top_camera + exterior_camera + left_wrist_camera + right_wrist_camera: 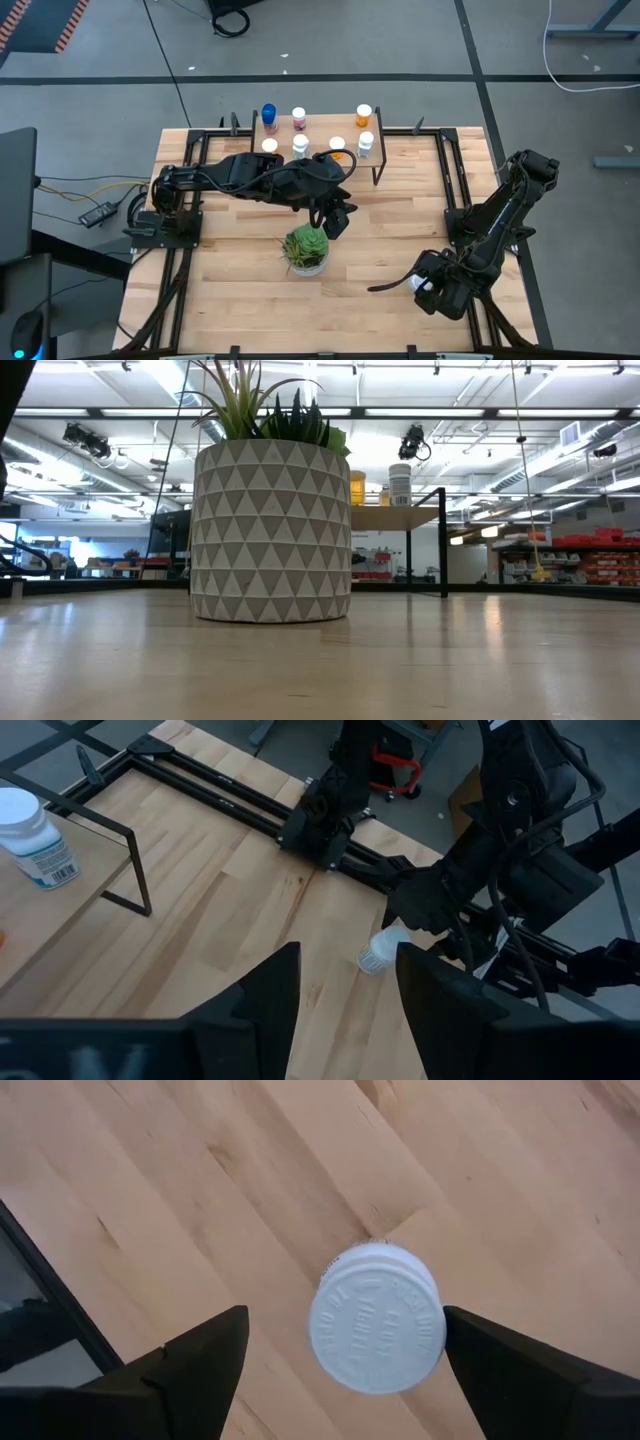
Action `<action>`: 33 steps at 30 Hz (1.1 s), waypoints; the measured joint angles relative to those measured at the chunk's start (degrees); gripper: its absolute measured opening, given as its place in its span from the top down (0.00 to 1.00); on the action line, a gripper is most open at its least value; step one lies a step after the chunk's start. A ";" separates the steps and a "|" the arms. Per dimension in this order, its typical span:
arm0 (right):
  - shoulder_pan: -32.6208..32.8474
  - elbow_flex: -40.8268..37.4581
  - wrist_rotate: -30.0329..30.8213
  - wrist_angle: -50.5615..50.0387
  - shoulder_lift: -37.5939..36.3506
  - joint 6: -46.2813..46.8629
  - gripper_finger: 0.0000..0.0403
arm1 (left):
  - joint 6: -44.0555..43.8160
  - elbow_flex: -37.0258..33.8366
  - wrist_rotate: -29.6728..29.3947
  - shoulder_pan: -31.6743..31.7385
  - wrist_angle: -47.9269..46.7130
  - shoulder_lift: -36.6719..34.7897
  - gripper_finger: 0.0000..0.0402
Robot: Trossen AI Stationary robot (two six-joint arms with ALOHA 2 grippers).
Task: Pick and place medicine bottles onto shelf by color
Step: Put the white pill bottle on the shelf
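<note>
- Right gripper (340, 1350) open wide, hanging right over a white-capped bottle (376, 1318) that stands on the table (180, 1190); cap sits between the two fingers, no contact yet.
- Risk 1: cap looks a bit nearer one finger (510, 1370) than the other. If it closes off-centre, that finger hits first, bottle tips or skids out.
- Risk 2: if the descent is too shallow, fingers catch only the cap rim and it slips on the lift.
- Left gripper (345, 990) part open, empty, near the plant pot (306, 252) and just off the shelf (372, 162) front. Prob waiting.
- Shelf already crowded: blue bottle (268, 113), orange bottle (363, 114), several white-capped ones. The last bottle must be carried well away from the right gripper to reach it.
- Risk 3: carry path passes the left arm (260, 178) and the plant; a clash could knock standing bottles off.
- Risk 4: tight gap by the matching colour; a tilted set-down topples neighbours.
</note>
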 joint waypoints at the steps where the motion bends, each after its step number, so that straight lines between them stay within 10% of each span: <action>1: 0.00 -0.02 0.00 0.18 0.00 0.07 0.16 | -0.03 0.00 0.00 0.00 0.00 0.01 0.57; 33: -0.04 -0.02 -4.38 2.23 6.74 3.89 0.16 | -0.42 0.00 0.00 -0.26 0.02 -0.01 0.57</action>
